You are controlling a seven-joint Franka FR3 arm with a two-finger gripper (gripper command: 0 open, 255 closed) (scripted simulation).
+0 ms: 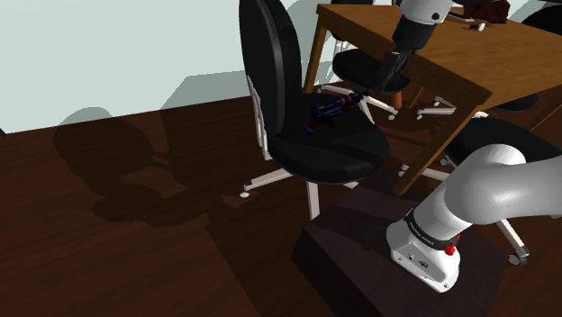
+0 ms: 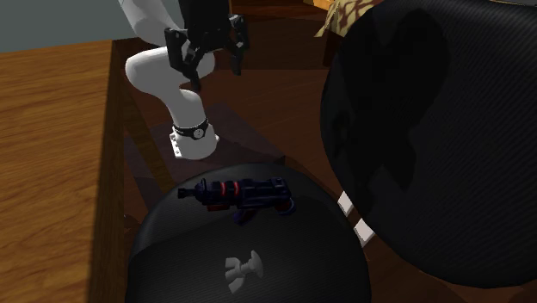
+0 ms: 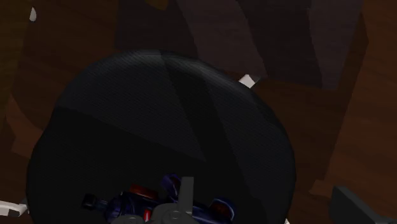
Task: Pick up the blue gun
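The tool hangs in the air with its two fingers spread wide. Nothing is between them. It is open like that, I think, so the gun can fit in the gap when the tool comes down. The tool points down at the chair, but in the wrist view the gun sits to the left of the gap between the fingers, so the tool must still move over it. The tool and the gun are well apart and do not touch. The gun is dark blue with some red bits. It lies flat on its side on the black seat, close to the seat's rim, with its long end pointing to the second exterior view's left. The seat holds it up, and lying flat keeps it from rolling. The chair's tall black back stands just beside the seat, so the tool has to come from above and not from that side. The brown table is next to the chair, and the tool is near its edge, so it should take care not to bump it. The white arm bends up from the stand on the dark floor to reach over the chair. The next job, I think, is to move over, go down and close on the gun.
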